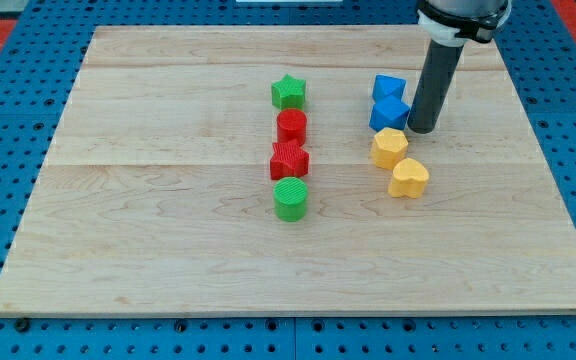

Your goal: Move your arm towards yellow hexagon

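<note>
The yellow hexagon [389, 147] lies on the wooden board, right of centre. My tip [423, 129] rests on the board just to the upper right of it, a small gap apart, and right beside the lower blue block [389, 113]. A yellow heart [408, 178] lies just below and to the right of the hexagon, touching or nearly touching it.
A second blue block [389, 89] sits above the lower one. A column stands at centre: green star [289, 92], red cylinder [292, 126], red star [289, 159], green cylinder [291, 199]. The board's right edge [553, 180] borders a blue pegboard.
</note>
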{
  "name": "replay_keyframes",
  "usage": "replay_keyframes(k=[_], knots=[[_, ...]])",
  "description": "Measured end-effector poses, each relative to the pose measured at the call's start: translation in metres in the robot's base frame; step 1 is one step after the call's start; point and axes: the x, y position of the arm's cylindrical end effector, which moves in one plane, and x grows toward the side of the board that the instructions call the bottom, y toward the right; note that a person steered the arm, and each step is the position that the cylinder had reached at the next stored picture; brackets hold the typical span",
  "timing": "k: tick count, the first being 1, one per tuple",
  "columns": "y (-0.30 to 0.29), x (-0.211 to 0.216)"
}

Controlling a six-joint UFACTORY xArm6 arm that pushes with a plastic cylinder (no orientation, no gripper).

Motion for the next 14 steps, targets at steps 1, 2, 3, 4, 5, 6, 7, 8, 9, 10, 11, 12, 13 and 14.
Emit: replay_keyframes(k=[1,2,3,4,5,6,7,8,9,10,11,12,13,14], knots=[[0.0,0.0],[0.0,0.0],[0.004,0.041],[0.005,0.152],[-0.026,0.23],[-0.05,0.226],[-0.05,0.213],[-0.049,0.213],[-0.045,0.213],[-0.034,0.213],[-0.032,0.213],[-0.028,0.213],[0.008,0.213],[0.081,0.2]])
